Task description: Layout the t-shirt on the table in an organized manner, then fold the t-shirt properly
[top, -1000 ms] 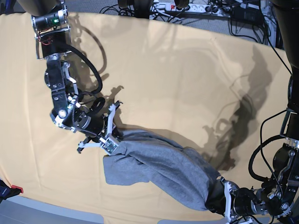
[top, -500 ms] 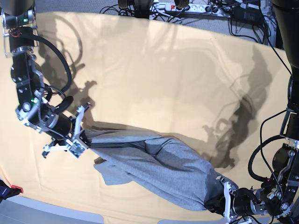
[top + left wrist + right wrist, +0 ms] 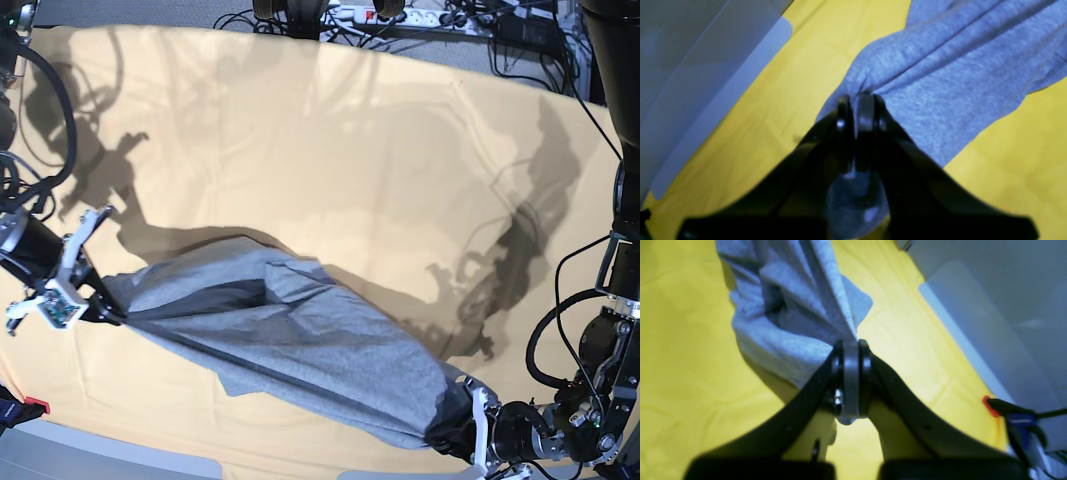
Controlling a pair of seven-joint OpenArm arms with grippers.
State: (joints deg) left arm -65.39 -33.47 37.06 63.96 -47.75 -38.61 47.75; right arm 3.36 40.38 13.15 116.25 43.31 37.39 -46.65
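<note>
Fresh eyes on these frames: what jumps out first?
The grey t-shirt is stretched diagonally low across the yellow-orange table. The right claw pinches one end at the base view's left edge, the left claw the other near the bottom right. Both are shut on fabric.

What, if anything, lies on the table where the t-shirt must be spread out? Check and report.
Nothing visible does. The t-shirt hangs stretched between the right pincer and the left pincer, both shut on its fabric. The table beyond it shows only bare cloth and shadows. The cables sit past its far edge.
</note>
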